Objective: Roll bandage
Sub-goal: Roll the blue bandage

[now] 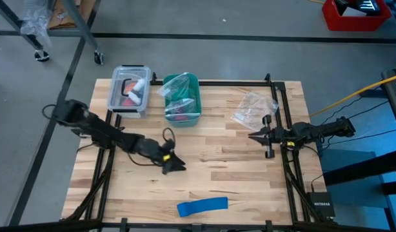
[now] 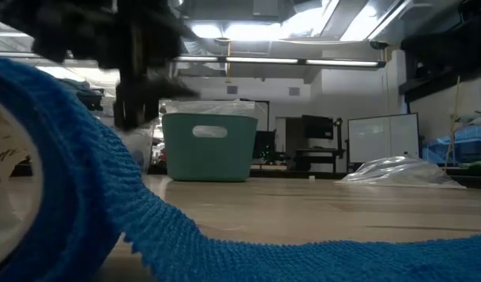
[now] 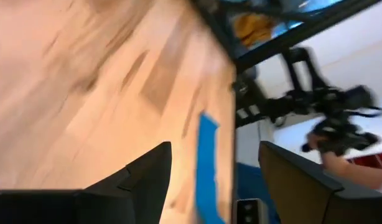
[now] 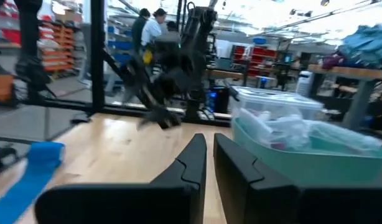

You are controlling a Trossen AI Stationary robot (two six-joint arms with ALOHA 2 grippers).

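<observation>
The bandage (image 1: 202, 206) lies flat along the near edge of the wooden table (image 1: 230, 161), a bright blue strip, mostly unrolled (up close in the low view, one end curls over a white core). The left gripper (image 1: 174, 165) hangs over the middle of the table, its fingers (image 3: 144, 180) spread wide with nothing between them, a little way back from the strip. The right gripper (image 1: 255, 136) waits by the right side, jaws nearly pressed together and empty. A teal bin (image 1: 182, 100), a clear lidded box (image 1: 129, 90) and a crumpled plastic bag (image 1: 253, 108) sit along the far side.
</observation>
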